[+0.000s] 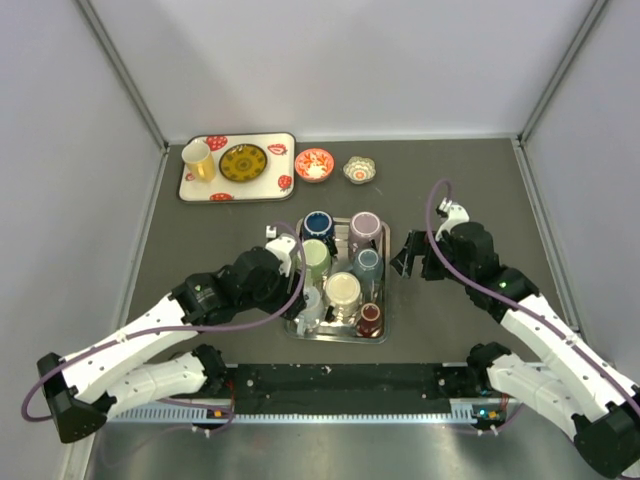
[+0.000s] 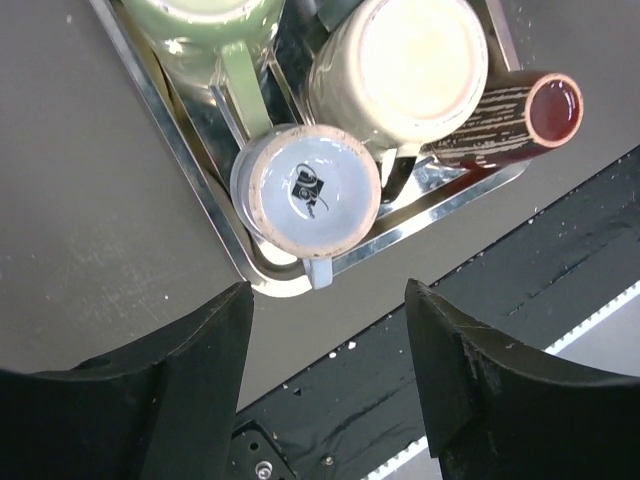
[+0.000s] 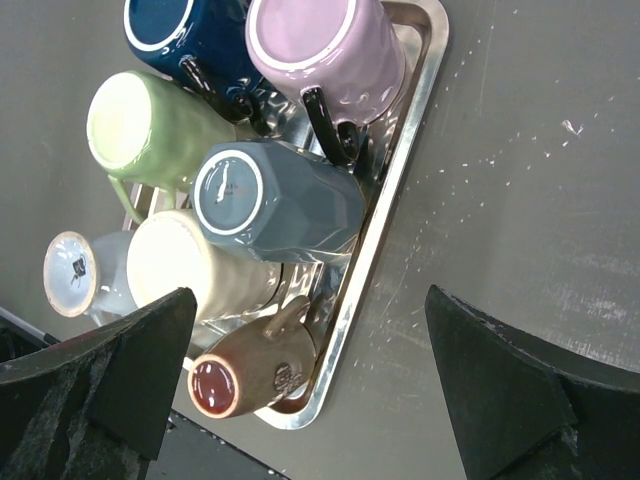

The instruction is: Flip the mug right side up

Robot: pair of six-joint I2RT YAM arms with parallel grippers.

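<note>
Several mugs stand upside down in a metal tray (image 1: 386,285) mid-table. A pale blue mug (image 2: 305,190) sits base up in the tray's near left corner, its handle pointing to the near edge; it shows as well in the top view (image 1: 309,308). My left gripper (image 2: 328,300) hangs open above that corner, apart from the mug, with nothing between its fingers (image 2: 215,350). In the right wrist view, my right gripper (image 3: 308,300) stands wide open to the right of the tray (image 3: 400,170), level with a brown mug (image 3: 245,370) that stands upside down.
Also in the tray are navy (image 1: 318,222), lilac (image 1: 365,225), green (image 1: 315,255), grey-blue (image 1: 367,263) and cream (image 1: 342,291) mugs. A patterned tray (image 1: 282,148) with a yellow cup (image 1: 197,160) and two small bowls (image 1: 314,164) sit at the back. A black strip (image 1: 340,382) lines the near edge.
</note>
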